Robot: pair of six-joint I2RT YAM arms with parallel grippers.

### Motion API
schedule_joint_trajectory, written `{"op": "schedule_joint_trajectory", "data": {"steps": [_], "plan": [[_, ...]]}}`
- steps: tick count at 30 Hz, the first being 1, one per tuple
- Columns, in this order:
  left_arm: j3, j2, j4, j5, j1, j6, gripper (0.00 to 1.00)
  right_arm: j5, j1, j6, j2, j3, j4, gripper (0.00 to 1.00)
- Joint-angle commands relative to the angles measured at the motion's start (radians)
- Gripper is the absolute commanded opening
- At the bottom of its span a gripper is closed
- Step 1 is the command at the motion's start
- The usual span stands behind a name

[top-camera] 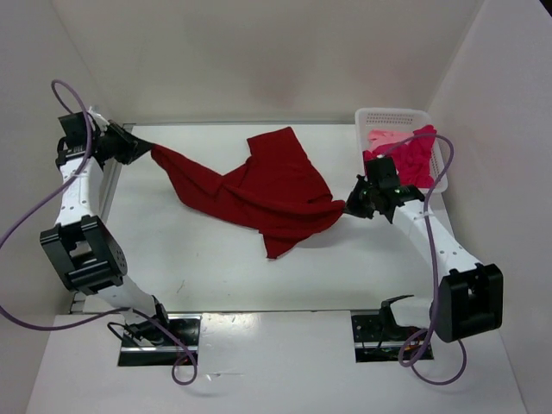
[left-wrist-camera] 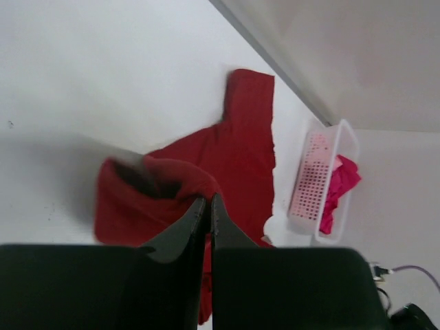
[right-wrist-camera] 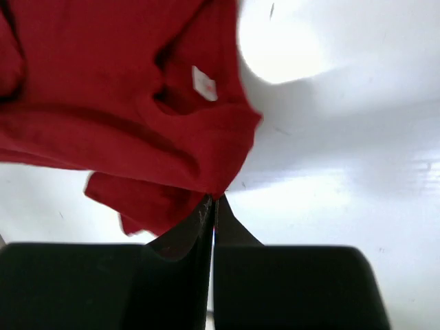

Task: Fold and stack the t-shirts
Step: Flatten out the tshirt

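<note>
Hanging between the arms, top view: red shirt (top-camera: 267, 185) stretched across the table (top-camera: 198, 267), its left end drawn to a point and its right end held up too and only part of it lying rumpled on the surface.
Left gripper, top view: left gripper (top-camera: 148, 152) at the table's far left, jaws pinched on the shirt's pointed left tip.
Right gripper, top view: right gripper (top-camera: 348, 205) near the basket, jaws closed on the shirt's right corner.
Basket, top view: white basket (top-camera: 392, 113) in the far right corner, holding pink shirts (top-camera: 414, 157) in a heap, bright magenta beside a paler one, apart from the red shirt.
Jaws, left wrist view: left gripper (left-wrist-camera: 207, 199) with its dark fingers nearly together, only a slit between them, and a bunched fold of red shirt (left-wrist-camera: 234, 151) caught at the tips.
Cloth, left wrist view: the fold casts a shadow on the table (left-wrist-camera: 69, 69); the rest of the shirt trails away toward the back wall.
Background, left wrist view: basket (left-wrist-camera: 313, 182) beyond the shirt, pink shirts (left-wrist-camera: 344, 182) spilling over its rim.
Jaws, right wrist view: right gripper (right-wrist-camera: 212, 199) closed tight, nipping the lower edge of the red shirt (right-wrist-camera: 103, 103).
Cloth, right wrist view: shirt fills the upper left in folds, a small white tag (right-wrist-camera: 203, 84) showing on it.
Surface, right wrist view: bare table (right-wrist-camera: 344, 172) to the right, with a bright glare patch.
</note>
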Motion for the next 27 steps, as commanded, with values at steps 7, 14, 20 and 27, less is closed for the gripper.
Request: {"op": "schedule_joint_trajectory", "data": {"steps": [7,14,20,27], "plan": [[0.15,-0.238,-0.152,-0.099,-0.079,0.077,0.07,-0.186,0.001,-0.048,-0.068,0.337,0.053,0.0],[0.178,-0.224,-0.141,-0.073,-0.091,0.052,0.07,-0.133,-0.004,-0.057,-0.212,0.13,0.006,0.0],[-0.004,-0.182,-0.12,-0.202,-0.114,0.086,0.06,-0.084,-0.138,-0.021,-0.111,-0.078,0.025,0.0],[-0.027,-0.138,-0.12,-0.354,-0.199,0.12,0.05,-0.005,-0.142,-0.059,0.129,0.069,0.099,0.0]]}}
